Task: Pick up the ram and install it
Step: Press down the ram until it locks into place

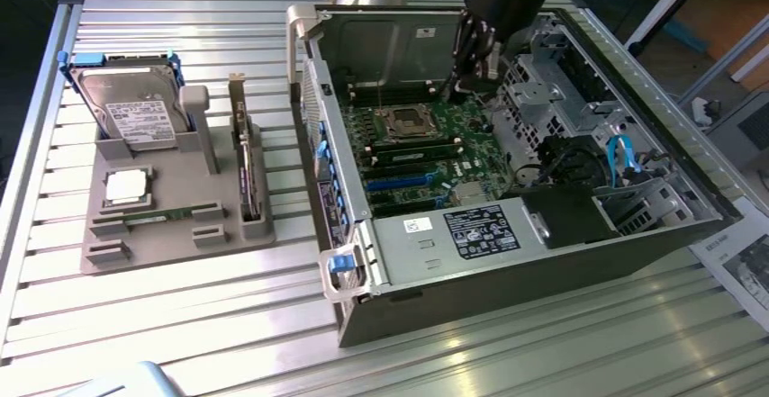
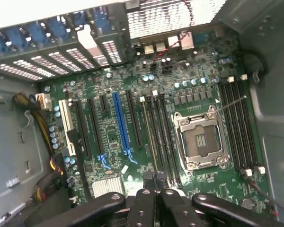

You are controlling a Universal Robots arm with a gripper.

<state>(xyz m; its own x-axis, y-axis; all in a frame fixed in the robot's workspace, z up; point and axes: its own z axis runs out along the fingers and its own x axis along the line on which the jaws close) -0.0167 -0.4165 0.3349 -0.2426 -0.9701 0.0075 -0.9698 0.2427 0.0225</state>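
The end effector (image 2: 155,191) has its fingers drawn fully together, hanging well above the motherboard just beside the processor socket (image 2: 201,142). Under the tips, in the bank of memory slots right next to that socket, a thin strip that I take for the ram (image 2: 149,137) runs edge-on. The fingers do not pinch its top edge but merely hang over it. It should be light and stiff but fragile, so it is best held by its long bare edges, clear of chips and contacts, and kept square to the slot. Across the memory slots from the socket lies the blue expansion slot (image 2: 120,123), and beyond the socket are the case's rear vents. Well away from the socket, outside the case, the grey holder (image 1: 168,226) sits on the counter (image 1: 180,325).
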